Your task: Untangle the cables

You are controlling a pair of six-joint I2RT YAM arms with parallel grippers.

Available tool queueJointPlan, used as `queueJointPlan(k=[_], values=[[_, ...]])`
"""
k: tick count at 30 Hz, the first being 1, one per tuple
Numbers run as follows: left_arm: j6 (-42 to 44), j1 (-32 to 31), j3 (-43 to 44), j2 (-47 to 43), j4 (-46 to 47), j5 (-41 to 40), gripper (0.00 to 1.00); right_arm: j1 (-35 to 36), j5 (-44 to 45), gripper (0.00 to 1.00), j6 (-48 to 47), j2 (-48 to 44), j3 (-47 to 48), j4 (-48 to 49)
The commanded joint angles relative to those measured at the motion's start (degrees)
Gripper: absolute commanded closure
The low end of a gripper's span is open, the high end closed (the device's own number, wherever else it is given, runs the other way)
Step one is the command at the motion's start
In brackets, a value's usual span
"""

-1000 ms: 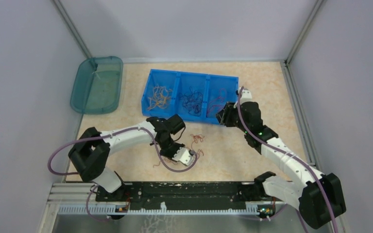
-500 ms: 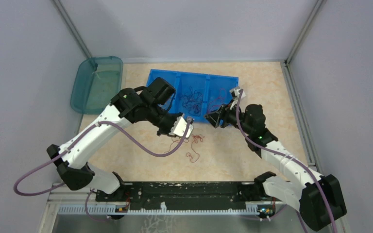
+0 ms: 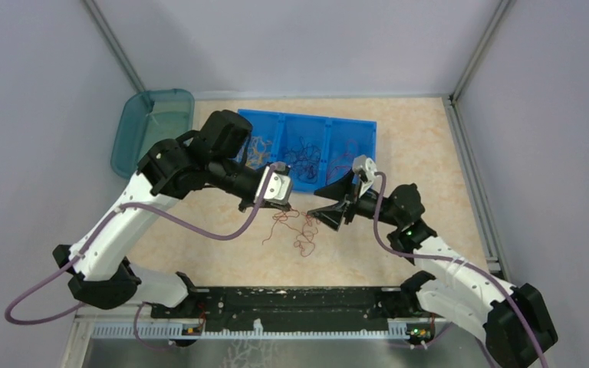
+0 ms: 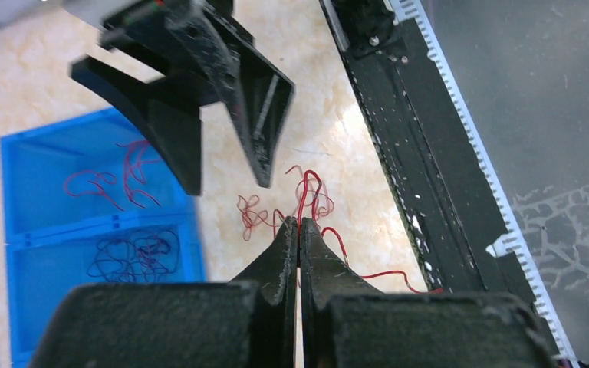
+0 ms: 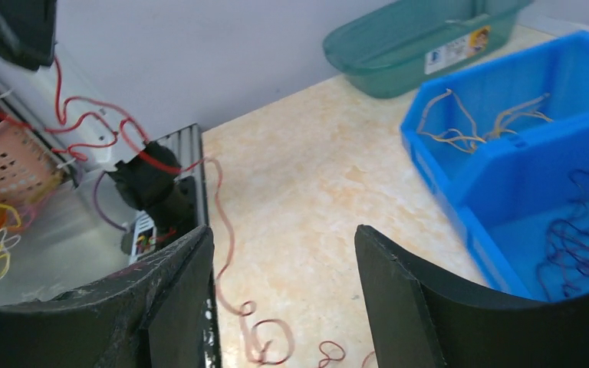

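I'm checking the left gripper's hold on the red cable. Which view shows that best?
Left wrist: the left gripper is shut on the red cable at its fingertips, close up. The top view shows it small, strands dangling below. The right wrist view shows mainly hanging red strands.

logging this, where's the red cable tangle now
Top view, mid-table: the red cables trail down from the left gripper, which pinches a strand, just in front of the blue bin and left of the right gripper.

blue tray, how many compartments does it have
3, side by side: left compartment with orange wires, partly covered by the left arm; middle compartment with dark wires; right compartment with red wires. None looks hidden.
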Motion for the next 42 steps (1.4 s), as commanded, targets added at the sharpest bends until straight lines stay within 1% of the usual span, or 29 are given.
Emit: queueJointPlan(k=[1, 3, 6, 7, 8, 11, 12, 13, 14, 16, 18, 20, 23, 26, 29, 33, 36, 39, 42], values=[[-4.55, 0.39, 1.20, -2.25, 6.67, 3.34, 1.00, 3.13, -2.97, 0.31, -2.15, 0.17, 1.82, 7.61], [-5.89, 0.35, 1.91, -1.74, 7.91, 3.54, 1.00, 4.11, -2.50, 0.31, -2.09, 0.98, 2.89, 8.00], [-6.60, 0.35, 3.08, -0.61, 8.53, 3.91, 1.00, 4.22, 6.05, 0.32, -3.04, 0.56, 4.07, 3.41], [-7.03, 0.38, 3.35, -0.21, 8.83, 3.91, 1.00, 4.26, 7.26, 0.32, -3.35, 0.26, 4.00, 3.13], [-7.39, 0.35, 3.68, 0.16, 9.09, 4.02, 1.00, 4.23, 7.18, 0.32, -2.82, 0.17, 3.89, 4.51], [-8.05, 0.41, 4.69, 1.04, 9.74, 4.67, 1.00, 4.24, 3.39, 0.33, 0.67, 2.40, 4.63, 10.16], [-8.27, 0.37, 4.68, 1.15, 10.27, 4.65, 1.00, 4.22, 4.70, 0.33, 0.96, 3.10, 5.52, 8.70], [-8.88, 0.36, 4.53, 1.32, 11.26, 4.40, 1.00, 4.26, 8.00, 0.35, -0.37, 3.28, 6.63, 5.41], [-9.40, 0.36, 4.49, 1.47, 12.27, 4.18, 1.00, 4.22, 13.12, 0.35, -1.58, 2.97, 7.47, 1.34], [-9.44, 0.36, 4.61, 2.05, 13.73, 4.28, 1.00, 4.22, 22.85, 0.35, -3.60, 1.36, 7.32, -2.06], [-9.92, 0.35, 5.06, 2.96, 15.46, 4.31, 1.00, 4.07, 30.08, 0.35, -4.70, -0.11, 7.61, -4.48], [-10.39, 0.39, 5.40, 3.71, 17.26, 4.18, 1.00, 3.71, 38.93, 0.35, -5.05, -0.59, 10.12, -11.04], [-10.50, 0.57, 6.70, 5.29, 19.50, 4.49, 1.00, 0.78, 50.38, 0.35, -3.80, -1.00, 11.58, -16.87], [-11.29, 0.59, 8.23, 7.41, 21.86, 4.84, 1.00, -4.17, 57.16, 0.35, 1.22, -1.85, 11.74, -22.89], [-11.11, 0.71, 9.45, 9.58, 23.89, 5.37, 1.00, -8.11, 59.87, 0.35, 3.88, -3.94, 9.78, -24.81], [-11.06, 0.92, 10.61, 12.74, 27.27, 5.40, 1.00, -10.18, 64.69, 0.35, 4.56, -7.04, 7.79, -26.96], [-11.30, 1.72, 9.23, 14.46, 33.03, 6.06, 1.00, -11.44, 66.07, 0.34, 4.78, -8.61, 6.65, -27.39], [-10.87, 2.32, 6.56, 16.61, 39.34, 4.22, 1.00, -12.52, 66.40, 0.34, 4.87, -9.57, 5.96, -27.29], [-12.11, 3.94, 6.40, 20.54, 44.31, 3.31, 1.00, -13.05, 66.60, 0.33, 4.74, -10.24, 5.52, -26.94]])
